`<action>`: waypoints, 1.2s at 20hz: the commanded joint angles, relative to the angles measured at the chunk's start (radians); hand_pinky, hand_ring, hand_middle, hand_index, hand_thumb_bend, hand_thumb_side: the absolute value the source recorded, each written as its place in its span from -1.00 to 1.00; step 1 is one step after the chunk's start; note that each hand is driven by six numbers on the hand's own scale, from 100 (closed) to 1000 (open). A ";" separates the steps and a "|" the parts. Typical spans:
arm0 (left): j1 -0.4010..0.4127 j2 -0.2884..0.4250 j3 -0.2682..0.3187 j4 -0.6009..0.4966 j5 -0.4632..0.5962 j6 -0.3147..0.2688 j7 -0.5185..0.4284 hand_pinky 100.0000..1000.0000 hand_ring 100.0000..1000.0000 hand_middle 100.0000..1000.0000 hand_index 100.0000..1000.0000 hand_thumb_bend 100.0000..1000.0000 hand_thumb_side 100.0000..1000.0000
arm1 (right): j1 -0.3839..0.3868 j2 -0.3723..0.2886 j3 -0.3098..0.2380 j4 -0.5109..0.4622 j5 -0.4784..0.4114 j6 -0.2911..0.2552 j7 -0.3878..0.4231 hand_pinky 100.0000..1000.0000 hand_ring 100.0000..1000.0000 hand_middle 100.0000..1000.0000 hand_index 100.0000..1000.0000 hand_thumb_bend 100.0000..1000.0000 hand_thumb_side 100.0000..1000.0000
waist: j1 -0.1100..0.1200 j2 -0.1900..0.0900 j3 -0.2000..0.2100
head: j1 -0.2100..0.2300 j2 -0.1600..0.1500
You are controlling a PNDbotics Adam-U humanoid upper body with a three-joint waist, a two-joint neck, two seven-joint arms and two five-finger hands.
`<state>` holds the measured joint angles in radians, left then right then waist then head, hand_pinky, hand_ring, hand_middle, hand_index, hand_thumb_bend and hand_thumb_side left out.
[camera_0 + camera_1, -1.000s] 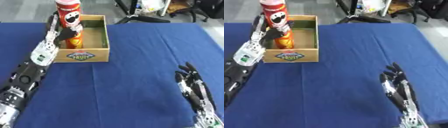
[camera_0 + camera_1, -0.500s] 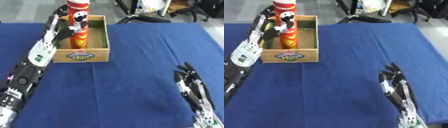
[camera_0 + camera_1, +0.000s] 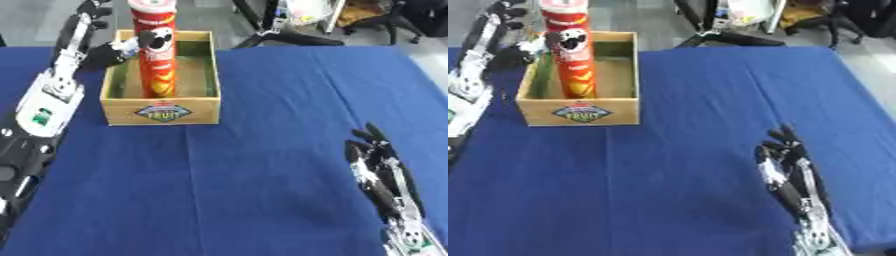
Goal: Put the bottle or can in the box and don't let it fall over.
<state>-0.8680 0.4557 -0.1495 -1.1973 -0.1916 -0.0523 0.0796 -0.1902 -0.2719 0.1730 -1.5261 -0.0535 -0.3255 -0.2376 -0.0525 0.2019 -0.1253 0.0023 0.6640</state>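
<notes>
A tall red chips can point(image 3: 155, 52) stands upright inside the wooden box point(image 3: 161, 111), toward its left side. My left hand point(image 3: 101, 54) is just left of the can, over the box's left wall. Its fingers are relaxed, and one dark fingertip reaches the can's side at about mid height. The left forearm point(image 3: 51, 95) runs down the left edge of the view. My right hand point(image 3: 378, 167) rests open near the lower right corner, fingers pointing up, far from the box.
A blue cloth point(image 3: 262, 165) covers the table. Beyond its far edge are black chair legs point(image 3: 280, 37) and other clutter on a grey floor. The box has free room to the right of the can.
The can was already in the box and now stands on the box floor. My left hand has eased off to the can's left. The right hand stayed put.
</notes>
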 commanded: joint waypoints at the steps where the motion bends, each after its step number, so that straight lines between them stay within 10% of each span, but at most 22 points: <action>1: 0.047 0.074 0.020 -0.174 0.071 0.042 0.004 0.73 0.82 0.82 0.92 0.43 0.08 | -0.003 -0.024 -0.013 -0.010 0.004 -0.004 -0.005 0.66 0.61 0.68 1.00 -0.50 -0.02 | 0.003 -0.024 0.009 | -0.011 -0.016; 12: 0.430 0.140 0.137 -0.507 0.278 0.119 0.077 0.67 0.77 0.78 0.88 0.26 0.15 | 0.002 -0.032 -0.026 -0.011 0.009 -0.008 -0.016 0.66 0.61 0.68 1.00 -0.50 -0.02 | 0.003 -0.028 0.070 | -0.028 -0.010; 24: 0.576 0.065 0.172 -0.534 0.287 0.067 0.076 0.64 0.73 0.76 0.88 0.19 0.20 | 0.006 -0.033 -0.033 -0.013 0.012 -0.013 -0.034 0.66 0.60 0.66 1.00 -0.50 -0.03 | 0.002 -0.035 0.092 | -0.030 0.002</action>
<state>-0.2866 0.5105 0.0103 -1.7092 0.0953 0.0258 0.1595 -0.1777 -0.2794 0.1494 -1.5261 -0.0478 -0.3363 -0.2653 -0.0528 0.1891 -0.0340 -0.0243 0.6656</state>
